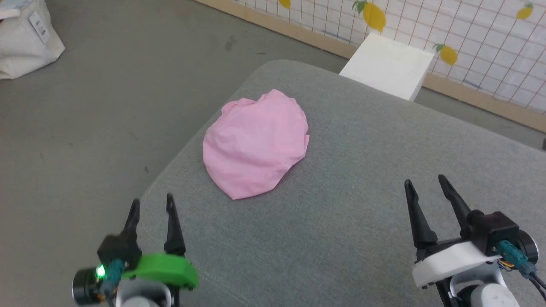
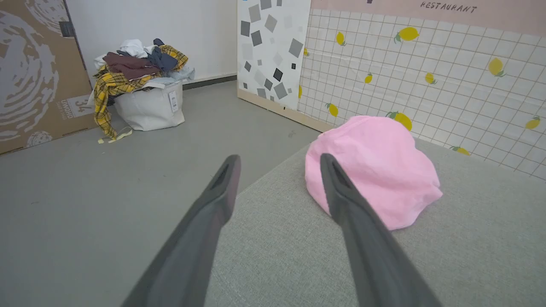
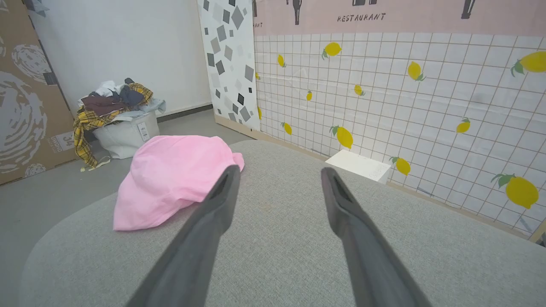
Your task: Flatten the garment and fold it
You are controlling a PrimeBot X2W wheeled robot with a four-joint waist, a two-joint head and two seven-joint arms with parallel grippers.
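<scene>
The garment (image 1: 256, 143) lies in a rounded, bunched heap on the grey cloth-covered bench (image 1: 341, 213). It sits close to the bench's left edge, about halfway between the near left corner and the far rounded corner. Its surface is creased and domed, and it narrows to a blunt point at the end nearest the robot. Nothing is touching it.

The left pincer (image 1: 152, 198) hovers over the near left corner of the bench. Its two dark fingers are spread wide with nothing between them, and they point toward the garment without reaching it. In the left wrist view the left pincer (image 2: 278, 157) frames the bench's left edge, and the garment (image 2: 375, 166) shows just behind its right finger.

The right pincer (image 1: 425, 179) hangs over the near right part of the bench, well apart from the garment. It too is spread wide and holds nothing. In the right wrist view the right pincer (image 3: 279, 168) has bare bench (image 3: 277, 256) between its fingers, with the garment (image 3: 170, 175) off to the left.

Beyond the bench's far edge a white box (image 1: 388, 66) stands on the grey floor (image 1: 85, 128), against a tiled wall with lemon prints (image 3: 426, 106). A white basket heaped with clothes (image 2: 149, 106) stands farther off, beside a cardboard sheet (image 2: 30, 72).
</scene>
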